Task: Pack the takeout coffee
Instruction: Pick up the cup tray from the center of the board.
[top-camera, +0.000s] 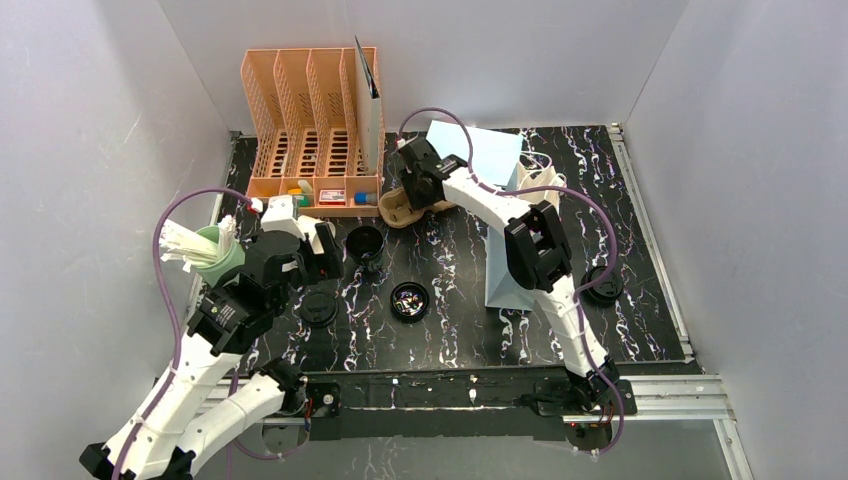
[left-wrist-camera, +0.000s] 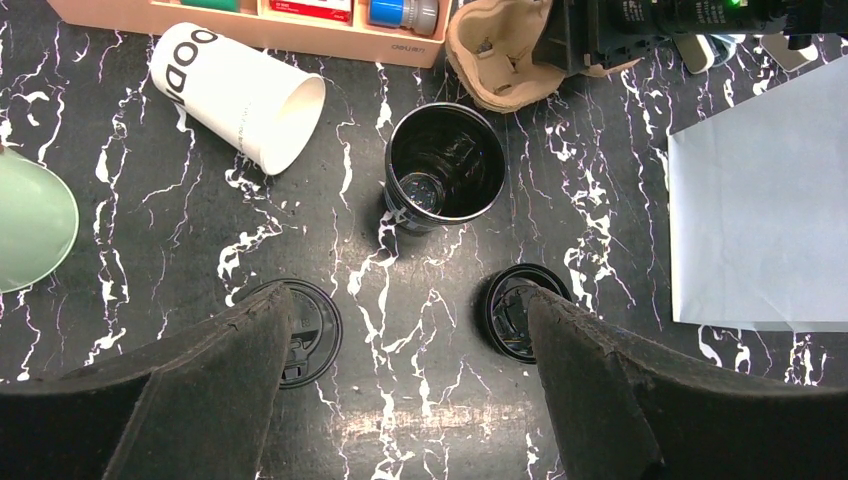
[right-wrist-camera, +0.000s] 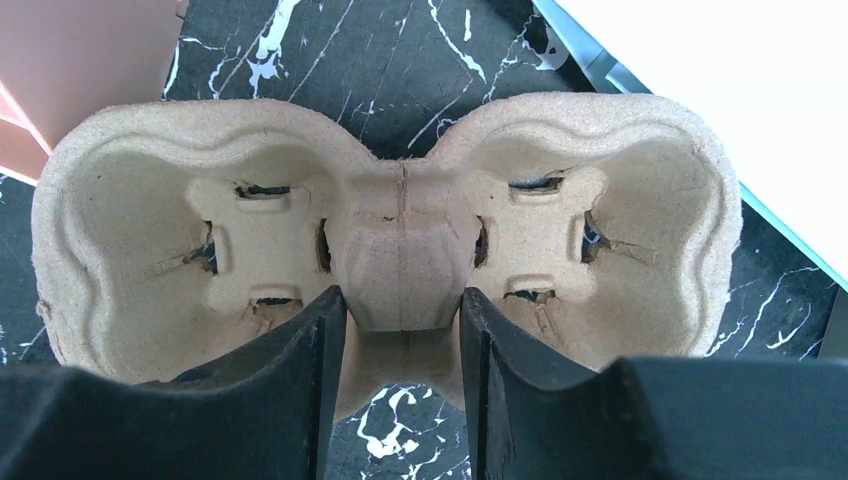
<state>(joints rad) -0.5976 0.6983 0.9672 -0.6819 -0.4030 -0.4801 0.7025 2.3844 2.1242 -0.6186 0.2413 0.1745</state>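
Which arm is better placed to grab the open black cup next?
Left. The left gripper, open, hangs just short of the open cup; the right gripper is closed on the pulp carrier, farther back.

The left arm (top-camera: 215, 340) and the right arm (top-camera: 565, 300) are made of smooth white link shells joined by blocky black joint housings, and each has a black base (top-camera: 590, 392). A thin purple cable (top-camera: 160, 270) runs in loose loops along each arm, from the lower links up to the wrist. The left gripper (left-wrist-camera: 408, 300) and the right gripper (right-wrist-camera: 400, 310) have matte black, wedge-shaped fingers (left-wrist-camera: 220, 380) with a grainy surface and rough, slightly frayed inner edges.
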